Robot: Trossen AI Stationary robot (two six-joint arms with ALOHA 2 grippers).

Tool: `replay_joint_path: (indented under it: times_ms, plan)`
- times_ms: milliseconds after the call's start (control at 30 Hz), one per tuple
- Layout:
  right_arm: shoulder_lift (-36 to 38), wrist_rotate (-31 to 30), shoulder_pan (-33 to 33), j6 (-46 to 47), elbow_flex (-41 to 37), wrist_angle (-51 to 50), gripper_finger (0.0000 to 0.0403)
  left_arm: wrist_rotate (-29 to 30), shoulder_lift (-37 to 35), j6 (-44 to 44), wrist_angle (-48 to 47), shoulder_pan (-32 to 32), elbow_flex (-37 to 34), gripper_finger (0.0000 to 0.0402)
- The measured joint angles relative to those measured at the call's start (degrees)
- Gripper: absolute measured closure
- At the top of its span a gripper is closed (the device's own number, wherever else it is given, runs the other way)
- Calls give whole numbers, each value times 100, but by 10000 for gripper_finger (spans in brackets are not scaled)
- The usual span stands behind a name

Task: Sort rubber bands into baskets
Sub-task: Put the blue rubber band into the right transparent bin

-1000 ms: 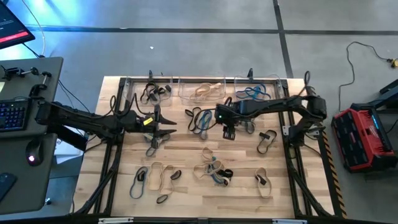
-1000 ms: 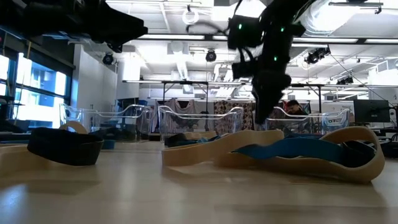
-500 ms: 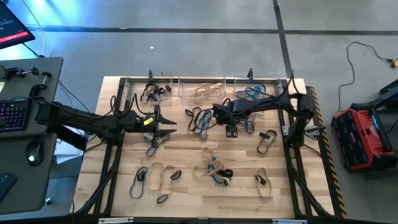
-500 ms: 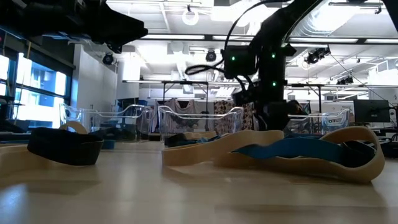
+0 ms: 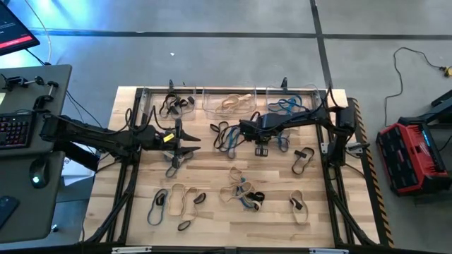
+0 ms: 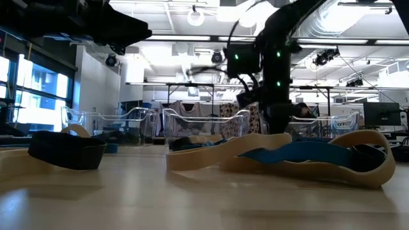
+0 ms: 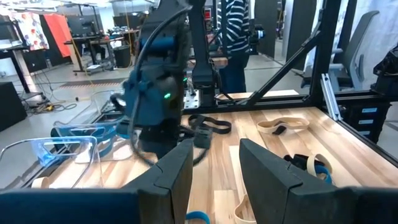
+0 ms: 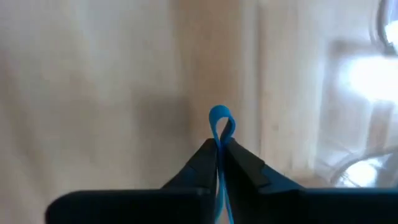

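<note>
Many rubber bands lie on the wooden table in black, tan and blue, for instance a cluster (image 5: 227,136) at the middle and another (image 5: 241,193) nearer the front. Three clear baskets (image 5: 175,104) (image 5: 229,103) (image 5: 288,104) stand in a row along the far edge, each with bands inside. My right gripper (image 5: 263,149) points down at the table just in front of the right basket, shut on a blue rubber band (image 8: 221,124). My left gripper (image 5: 189,143) hangs level over the table's left half, open and with nothing in it (image 7: 214,168). My right gripper pinches a bend of the blue band between its two fingers, both strands pressed together. A small loop (image 8: 221,119) sticks out past the fingertips. The fingers come from above, pointing down at the wood. The rest of the band runs down between the fingers and out of the wrist view.
Loose bands (image 5: 304,159) lie to the right of my right gripper and along the front (image 5: 176,201) (image 5: 296,206). A tan and blue band (image 6: 300,156) fills the low view's foreground. A person stands beyond the table's end (image 7: 236,37). A desk with a keyboard stands to the left (image 5: 14,127).
My right gripper has sunk toward the table in front of the right basket, tipping a little steeper, and its fingers have shut on the blue band.
</note>
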State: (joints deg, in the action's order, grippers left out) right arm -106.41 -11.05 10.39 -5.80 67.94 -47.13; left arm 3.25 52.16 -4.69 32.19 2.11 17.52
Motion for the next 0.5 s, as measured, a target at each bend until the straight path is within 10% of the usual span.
replay_joint_path:
  times_ms: [500]
  plan:
    - [2244,-2823,227,1003,488,-793,401,30,2,2,-92,0,2,280]
